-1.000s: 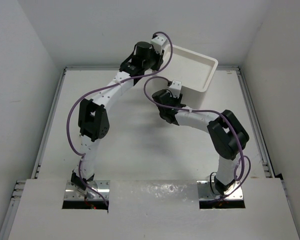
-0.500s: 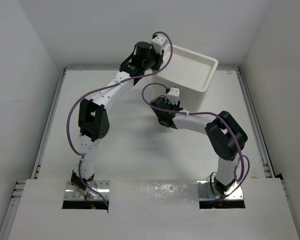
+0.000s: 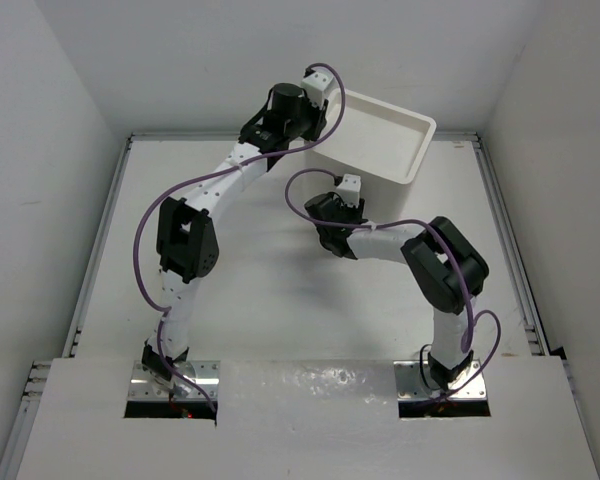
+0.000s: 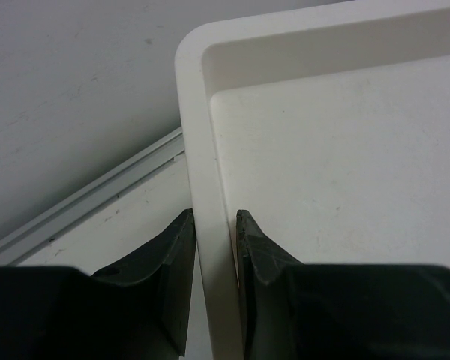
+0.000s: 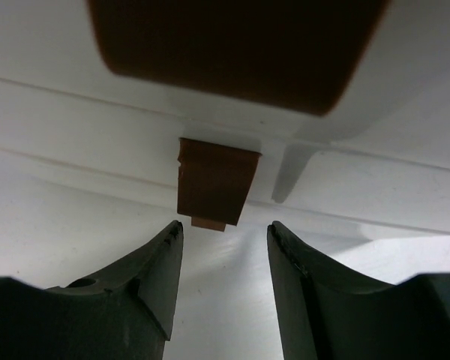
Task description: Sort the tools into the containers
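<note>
The white drawer unit (image 3: pixel 378 172) stands at the back of the table, its recessed top (image 3: pixel 375 128) bare. My left gripper (image 3: pixel 316 118) is shut on the unit's left rim; in the left wrist view the rim (image 4: pixel 208 172) runs between both fingers (image 4: pixel 214 221). My right gripper (image 3: pixel 351 180) is open at the unit's front. In the right wrist view a red-brown drawer tab (image 5: pixel 214 182) sits just ahead of the gripper's fingertips (image 5: pixel 223 225), nearer the left one, not touched. A second tab (image 5: pixel 232 45) shows above it. No screwdrivers are in view.
A raised rail (image 3: pixel 500 230) borders the table on the right and another (image 3: pixel 100 240) on the left. White walls close in the back and sides. Purple cables (image 3: pixel 170 200) loop along both arms.
My right gripper has drawn back a little from the unit's front and its forearm has swung left. The left arm and the unit have not moved.
</note>
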Tool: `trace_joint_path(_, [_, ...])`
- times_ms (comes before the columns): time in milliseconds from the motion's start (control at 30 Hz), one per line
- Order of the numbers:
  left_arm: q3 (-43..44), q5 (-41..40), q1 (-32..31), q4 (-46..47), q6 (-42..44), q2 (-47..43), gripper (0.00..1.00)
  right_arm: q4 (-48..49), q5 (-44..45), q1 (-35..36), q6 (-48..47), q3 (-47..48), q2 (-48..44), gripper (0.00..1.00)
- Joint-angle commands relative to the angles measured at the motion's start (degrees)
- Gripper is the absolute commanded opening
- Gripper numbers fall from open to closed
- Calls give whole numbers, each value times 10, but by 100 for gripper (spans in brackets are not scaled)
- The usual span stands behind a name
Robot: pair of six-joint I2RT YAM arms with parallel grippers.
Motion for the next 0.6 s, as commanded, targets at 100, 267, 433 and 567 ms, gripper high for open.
trace_joint_path(100, [-17,34,1,-6,22,-6,0,101,8,-14,-33,-26,17,48])
trace_joint_path(267, [-24,18,1,-26,41,0,0,193,13,-18,-55,-89,3,47])
trace_joint_path(433, [-35,-11,1,-18,59,-8,0,262,23,-22,-84,-127,4,47])
trace_joint_path(567, [-37,5,1,-26,54,-15,0,302,21,-24,-84,-152,-4,47])
